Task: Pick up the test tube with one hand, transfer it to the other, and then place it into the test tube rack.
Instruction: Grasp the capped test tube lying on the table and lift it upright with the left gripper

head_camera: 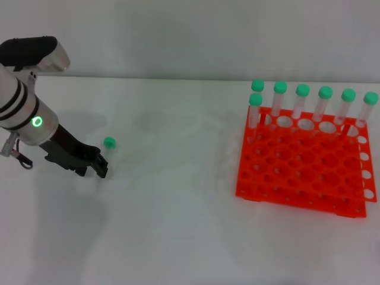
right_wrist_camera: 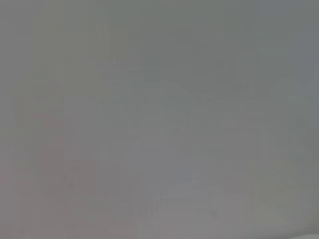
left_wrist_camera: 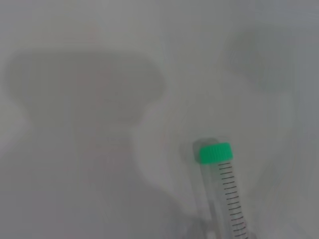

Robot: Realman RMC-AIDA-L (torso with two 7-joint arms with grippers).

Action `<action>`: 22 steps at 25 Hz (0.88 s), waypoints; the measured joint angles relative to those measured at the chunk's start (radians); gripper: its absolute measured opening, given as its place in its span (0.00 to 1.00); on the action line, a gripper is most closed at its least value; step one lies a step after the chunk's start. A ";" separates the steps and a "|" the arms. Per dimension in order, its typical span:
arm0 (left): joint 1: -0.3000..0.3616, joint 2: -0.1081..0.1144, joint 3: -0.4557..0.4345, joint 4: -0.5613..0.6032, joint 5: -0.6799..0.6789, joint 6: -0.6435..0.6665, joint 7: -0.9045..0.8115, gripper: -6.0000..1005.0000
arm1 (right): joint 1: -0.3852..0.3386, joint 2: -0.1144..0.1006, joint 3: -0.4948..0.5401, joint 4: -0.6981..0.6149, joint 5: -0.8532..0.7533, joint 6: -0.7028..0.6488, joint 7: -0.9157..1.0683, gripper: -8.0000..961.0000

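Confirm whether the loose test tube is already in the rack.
No: the test tube lies on the table beside the left gripper, far from the orange-red rack.

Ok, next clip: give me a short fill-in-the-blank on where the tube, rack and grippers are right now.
1. The tube lying on the table has a ____ cap.
2. The rack holds ____ capped tubes along its far side.
3. The gripper nearest the lying tube belongs to the ____ arm.
4. The right gripper is ____ in the head view.

Missing words: green; seven; left; not visible
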 joint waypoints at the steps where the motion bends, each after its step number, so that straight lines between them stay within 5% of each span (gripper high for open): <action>1: 0.000 -0.003 0.000 0.001 0.001 -0.005 -0.001 0.49 | 0.000 0.000 0.000 0.000 0.000 0.000 0.000 0.89; 16: -0.010 -0.015 0.000 0.045 0.052 -0.041 -0.031 0.48 | -0.004 -0.003 0.000 -0.002 0.000 0.000 -0.002 0.89; 22: -0.009 -0.016 0.000 0.048 0.055 -0.055 -0.027 0.40 | -0.006 -0.005 0.000 -0.005 0.000 0.000 -0.003 0.89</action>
